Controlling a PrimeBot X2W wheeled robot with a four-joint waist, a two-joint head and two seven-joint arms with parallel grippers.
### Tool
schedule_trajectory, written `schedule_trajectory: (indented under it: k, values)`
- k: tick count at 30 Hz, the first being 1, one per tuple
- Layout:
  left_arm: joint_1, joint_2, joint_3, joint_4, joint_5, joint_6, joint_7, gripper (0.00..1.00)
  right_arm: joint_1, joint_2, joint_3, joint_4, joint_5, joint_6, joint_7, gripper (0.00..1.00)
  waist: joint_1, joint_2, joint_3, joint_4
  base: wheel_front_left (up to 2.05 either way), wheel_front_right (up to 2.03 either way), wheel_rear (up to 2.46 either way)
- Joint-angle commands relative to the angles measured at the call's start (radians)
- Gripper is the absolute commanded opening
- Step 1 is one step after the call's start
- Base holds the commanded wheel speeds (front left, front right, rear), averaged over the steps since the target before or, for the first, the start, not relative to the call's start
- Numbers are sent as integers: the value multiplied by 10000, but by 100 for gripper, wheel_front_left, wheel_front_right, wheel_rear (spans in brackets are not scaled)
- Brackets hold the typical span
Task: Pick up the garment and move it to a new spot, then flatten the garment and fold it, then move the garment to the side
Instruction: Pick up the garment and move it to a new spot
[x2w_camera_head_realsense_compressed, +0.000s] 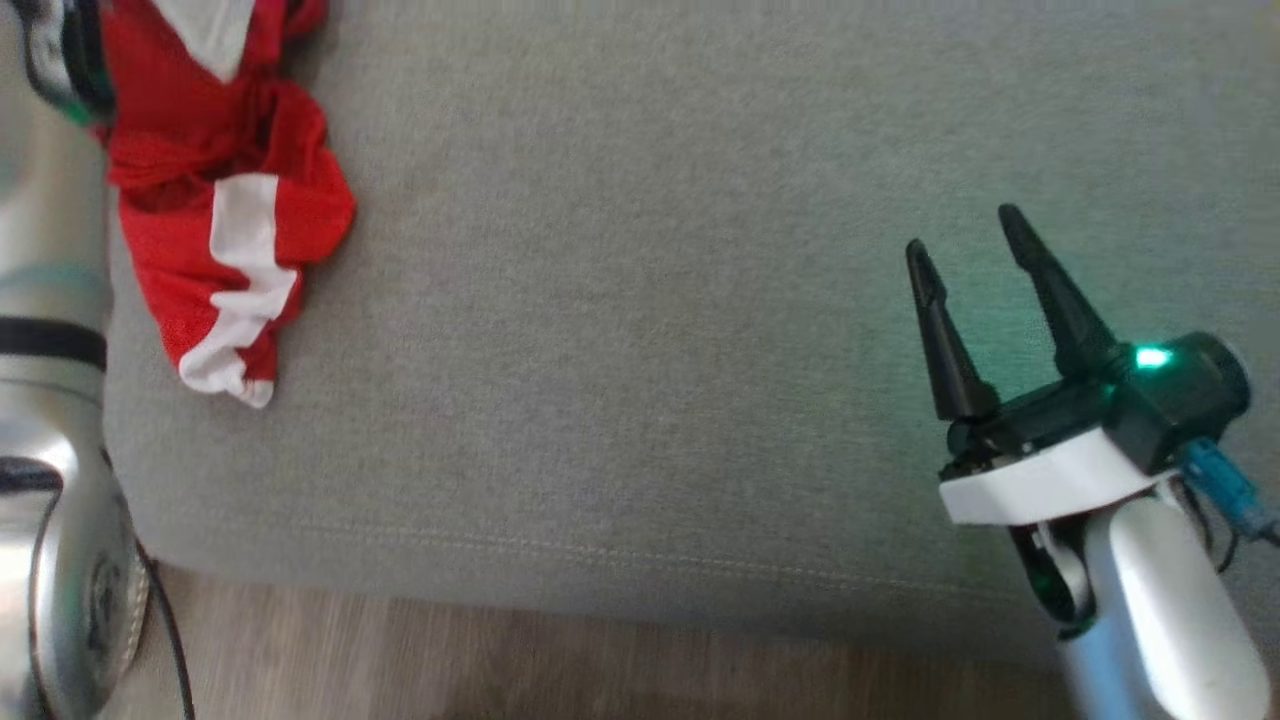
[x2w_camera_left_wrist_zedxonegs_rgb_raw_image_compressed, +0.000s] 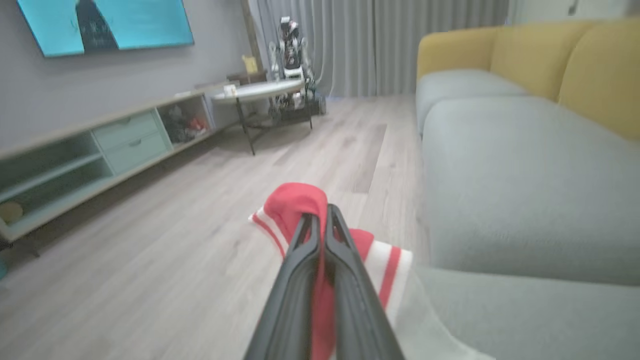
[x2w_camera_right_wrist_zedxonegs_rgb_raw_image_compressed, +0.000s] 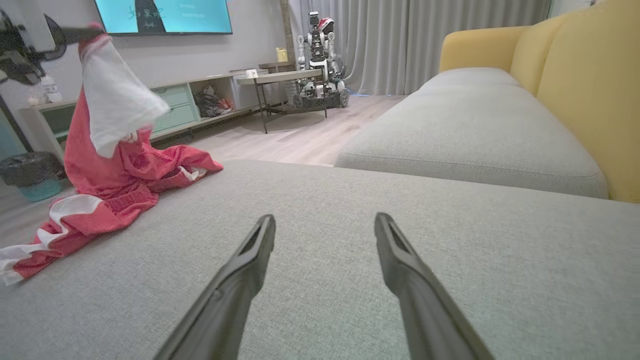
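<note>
1. garment (x2w_camera_head_realsense_compressed: 200, 130), red with white bands, sits at the left edge of the cushion (x2w_camera_head_realsense_compressed: 640, 300), its top lifted and its lower part trailing on the fabric.
2. left gripper (x2w_camera_left_wrist_zedxonegs_rgb_raw_image_compressed: 320, 215) is clenched on a red fold near the garment's top.
3. right gripper (x2w_camera_head_realsense_compressed: 962, 232) is spread wide and empty, hovering over the cushion well to the right of the garment.
4. long axis runs from the pinch down to the trailing tail along the left edge; free cushion lies to the right, so a carry would likely go that way, left arm leading.
5. hidden: head view crops the garment's top; whether the pinch is on sleeve, hem or collar, i cannot tell.
</note>
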Motion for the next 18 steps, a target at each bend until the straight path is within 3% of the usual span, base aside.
schedule_trajectory:
  k: [1,8,18]
  values:
    - [-731,544,-9,-669,141,-70,-158,0,263,191,269,-208,61,-2,-65,100,-1,0,-537,-399,0,0,0]
    - [-1357,212,-403,-2393,-19,-672,413,0,488,633,551,82,252,-2,-65,100,-1,0,-1855,-1976,0,0,0]
    - [-1795,-391,-561,-3676,-700,-1151,1599,0,765,673,985,55,1181,-2,-65,100,-1,0,-2580,-4737,0,0,0]
